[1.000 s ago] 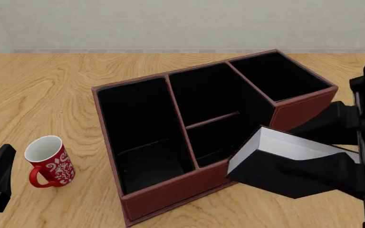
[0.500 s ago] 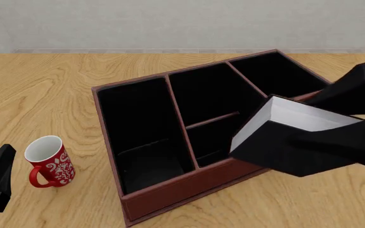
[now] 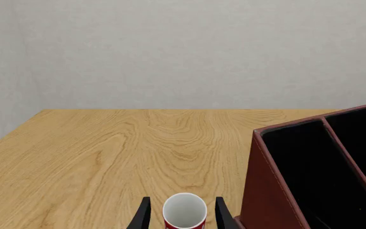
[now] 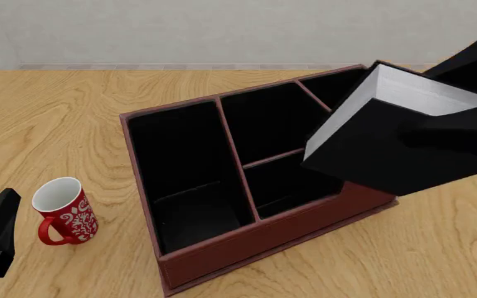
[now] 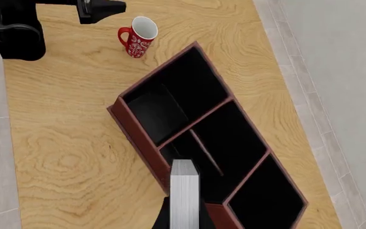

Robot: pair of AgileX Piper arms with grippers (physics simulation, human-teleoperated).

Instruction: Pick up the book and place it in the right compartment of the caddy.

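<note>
Pale wood-grain bench under a grey wall: the right pincer [image 5: 184,215] clamps the thick black-covered book [image 4: 392,133], tilted above the reddish-brown leather-look caddy [image 4: 247,239] near its right compartment [image 5: 266,198], for lowering. Left pincer [image 3: 181,214], fingers apart, frames a red mug [image 4: 63,211].

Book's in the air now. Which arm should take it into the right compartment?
Right. The right gripper already holds the book above the caddy, near the right compartment. The left gripper sits low by the mug, on the left side of the caddy.
</note>
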